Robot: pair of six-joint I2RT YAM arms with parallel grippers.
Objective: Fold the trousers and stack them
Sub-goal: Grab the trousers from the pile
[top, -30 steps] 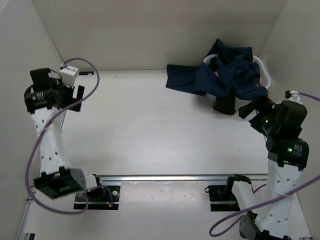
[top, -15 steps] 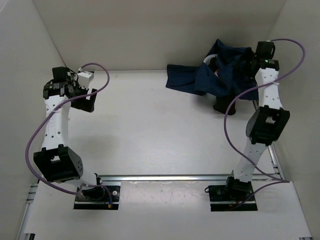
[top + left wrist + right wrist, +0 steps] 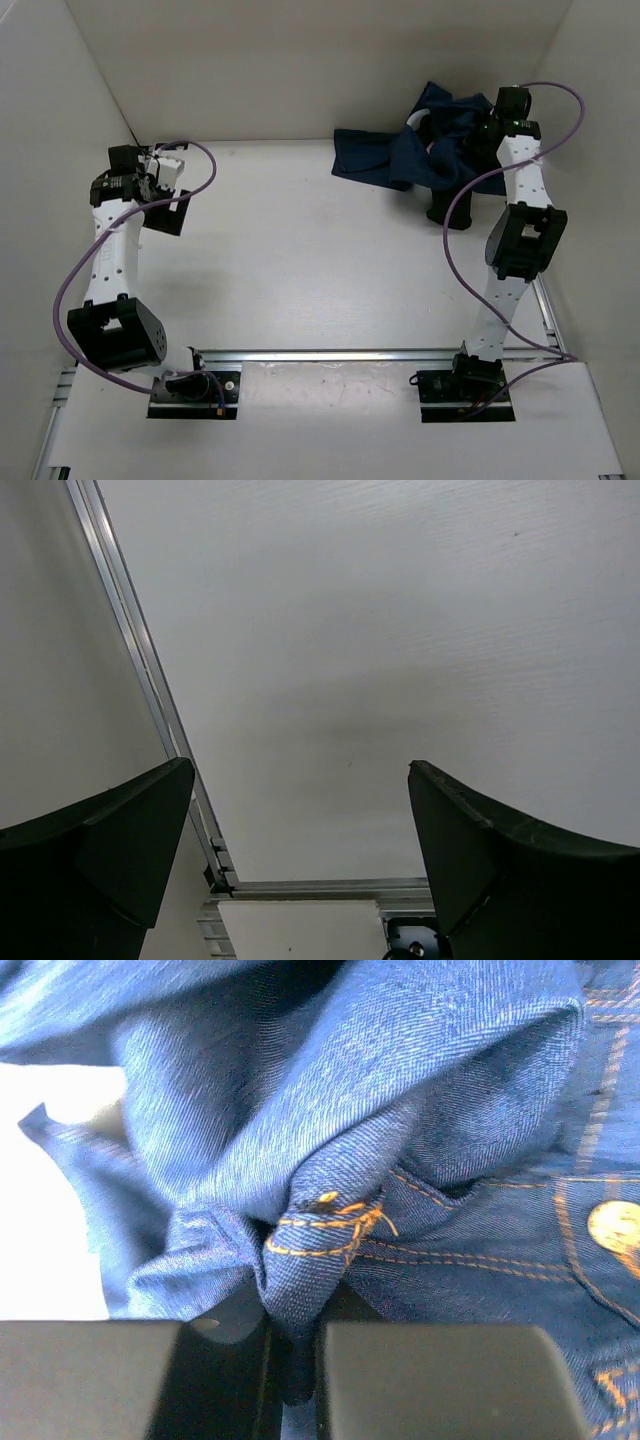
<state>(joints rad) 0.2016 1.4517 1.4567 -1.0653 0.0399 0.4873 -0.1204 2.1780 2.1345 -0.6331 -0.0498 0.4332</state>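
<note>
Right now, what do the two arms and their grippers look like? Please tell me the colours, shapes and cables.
The left arm and the right arm both have white links joined by bulky black joint housings. A thin purple cable loops loosely beside each arm. The left gripper and the right gripper have dark, blocky fingers. No readable markings show.

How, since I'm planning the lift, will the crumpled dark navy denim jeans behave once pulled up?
The dark navy denim jeans will probably hang floppy: they lie in loose crumpled folds. They are likely heavy, being thick stitched denim in a heap. The right tool, shut on one small bunched fold, may drag the rest behind or slip.
</note>
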